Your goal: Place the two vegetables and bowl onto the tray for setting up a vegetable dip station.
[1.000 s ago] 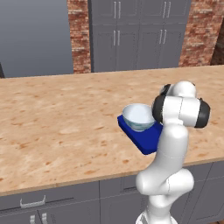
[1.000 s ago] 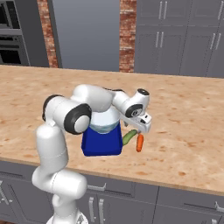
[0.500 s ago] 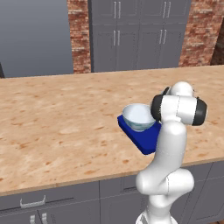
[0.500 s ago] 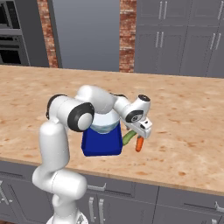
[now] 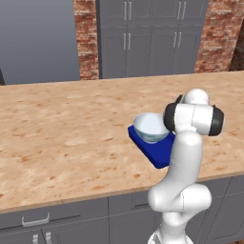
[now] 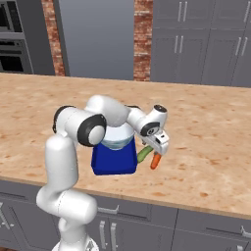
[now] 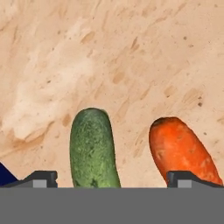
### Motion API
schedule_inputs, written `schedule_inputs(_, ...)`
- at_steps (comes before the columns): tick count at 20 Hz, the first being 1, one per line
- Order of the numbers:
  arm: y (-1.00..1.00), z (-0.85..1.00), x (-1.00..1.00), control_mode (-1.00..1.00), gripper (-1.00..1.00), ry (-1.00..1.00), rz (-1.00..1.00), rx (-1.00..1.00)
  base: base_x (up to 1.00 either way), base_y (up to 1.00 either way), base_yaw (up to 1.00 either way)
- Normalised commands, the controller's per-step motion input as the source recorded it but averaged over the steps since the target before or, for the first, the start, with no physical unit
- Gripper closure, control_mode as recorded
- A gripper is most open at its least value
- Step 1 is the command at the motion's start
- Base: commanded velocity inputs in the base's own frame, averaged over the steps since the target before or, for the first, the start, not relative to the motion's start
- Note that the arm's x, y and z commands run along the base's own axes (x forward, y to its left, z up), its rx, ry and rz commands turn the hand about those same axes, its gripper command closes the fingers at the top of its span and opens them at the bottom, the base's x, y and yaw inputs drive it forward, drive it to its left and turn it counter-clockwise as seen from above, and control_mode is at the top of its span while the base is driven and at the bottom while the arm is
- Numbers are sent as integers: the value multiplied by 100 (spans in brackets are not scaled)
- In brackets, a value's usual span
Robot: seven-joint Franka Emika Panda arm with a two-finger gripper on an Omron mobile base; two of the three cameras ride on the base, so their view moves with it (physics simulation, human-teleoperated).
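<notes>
Two veggies left to go, looks like: the bowl already sits on the tray, while the cucumber and the carrot lie side by side on the counter, just beside the tray. The gripper hangs low over them, fingers spread wide, cucumber between the tips. The arm is reaching forward with the hand pointing down. Next it probably needs to drop and pinch the cucumber.

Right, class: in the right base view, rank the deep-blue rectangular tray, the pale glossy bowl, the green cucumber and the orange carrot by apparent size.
1. Deep-blue rectangular tray.
2. Pale glossy bowl, partly hidden by the arm.
3. Green cucumber and orange carrot: both small and partly hidden, too alike to rank.
</notes>
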Motion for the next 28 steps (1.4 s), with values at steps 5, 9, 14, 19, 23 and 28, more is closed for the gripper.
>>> schedule_inputs(5, 39, -51, 0, -100, -100, 11, -10, 0, 0, 0, 0)
schedule_inputs(9, 14, -58, -3, -100, -100, 13, -10, 0, 0, 0, 0)
schedule_inputs(14, -3, -55, -25, -100, 100, 9, -12, 3, 0, 0, 0)
schedule_inputs(19, -1, -40, -27, -100, 100, 1, -12, 4, 0, 0, 0)
schedule_inputs(23, 0, 10, -18, -100, 100, -2, -8, -3, 0, 0, 0)
schedule_inputs(28, -7, 42, -30, -100, 100, 0, -8, -8, 0, 0, 0)
